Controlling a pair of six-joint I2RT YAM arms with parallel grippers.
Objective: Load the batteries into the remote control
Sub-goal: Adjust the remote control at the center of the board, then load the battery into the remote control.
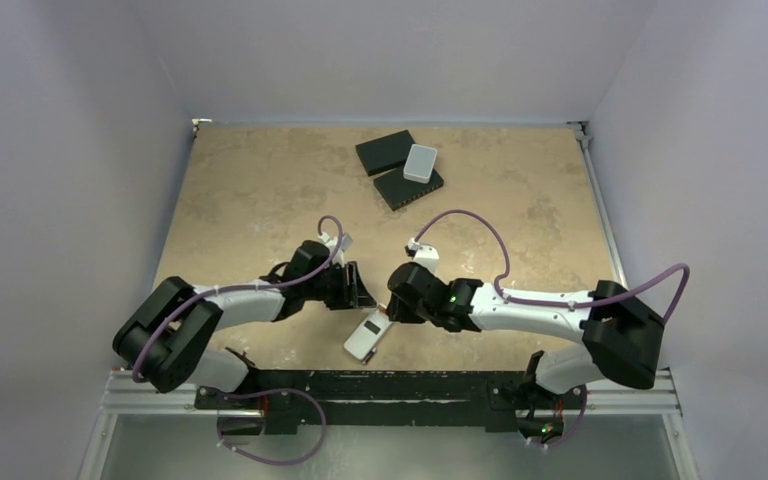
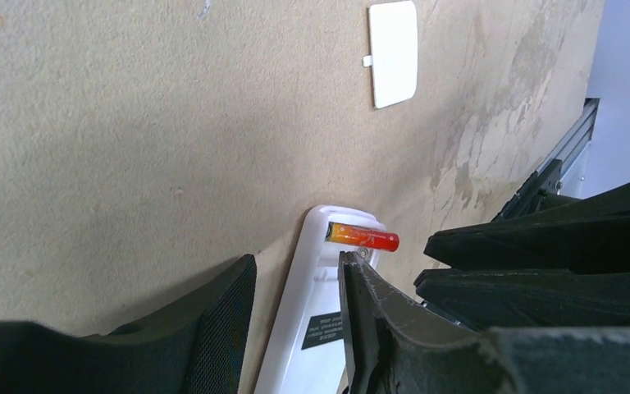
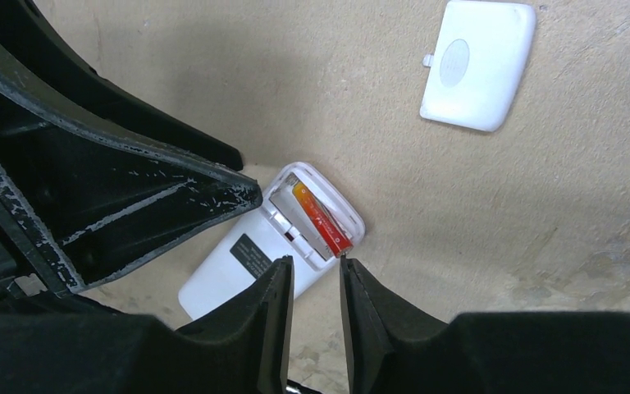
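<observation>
Red-orange battery [image 3: 320, 220] lies across the remote control [image 3: 221, 279], not lengthwise.

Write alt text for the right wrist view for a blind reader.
A white rectangular remote control lies back-up on a beige table, a red-orange battery in its open compartment; a white cover lies apart. Black gripper fingers fill the foreground.

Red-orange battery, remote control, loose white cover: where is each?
red-orange battery [image 3: 321, 218], right wrist view, middle of body.
remote control [image 3: 221, 277], right wrist view, plain white back.
loose white cover [image 3: 477, 66], right wrist view, its centre.
</observation>
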